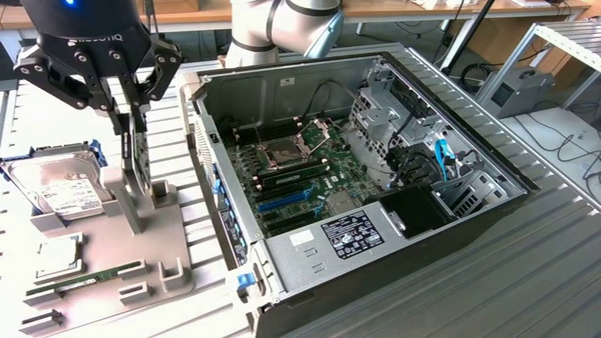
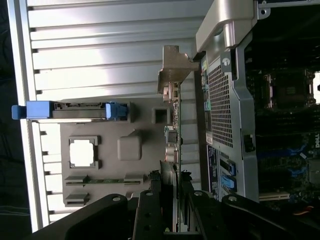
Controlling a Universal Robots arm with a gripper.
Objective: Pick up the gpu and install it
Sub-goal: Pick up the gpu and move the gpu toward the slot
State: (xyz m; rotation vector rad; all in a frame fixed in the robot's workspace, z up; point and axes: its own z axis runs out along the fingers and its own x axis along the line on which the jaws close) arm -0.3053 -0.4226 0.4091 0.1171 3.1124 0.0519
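The gpu [image 1: 138, 165] [image 2: 171, 135] stands on edge straight below me, its thin dark body running down from between my fingers, its silvery bracket [image 2: 175, 67] at the end farthest from them; my gripper [image 1: 131, 130] [image 2: 171, 187] is partly closed with a finger [image 2: 152, 200] on each face of the card, clamping its upper end; upright lettering on my black body reads like Robotiq. The card's lower end is down at the grey fixture [image 1: 174, 260] [image 2: 135, 150]; I cannot tell whether it touches it. Taking the exterior view as a clock face centred on the card, the hard drive [image 1: 61, 186] [image 2: 80, 110] lies propped at about 8 o'clock, its white label too small to read; the loose CPU [image 1: 58, 257] [image 2: 84, 152] sits in its recess at 7 o'clock; the green RAM stick [image 1: 89, 277] [image 2: 102, 180] lies between 6 and 7. At 3 o'clock, just beside the fixture, the open computer case [image 1: 272, 91] lies on its side on the slatted metal table [image 1: 488, 282]; inside it are the motherboard [image 1: 300, 172], the bare processor socket [image 1: 281, 151] and a blue slot [image 1: 281, 201]; the black sticker [image 1: 352, 234] on the power supply carries white print I cannot make out.
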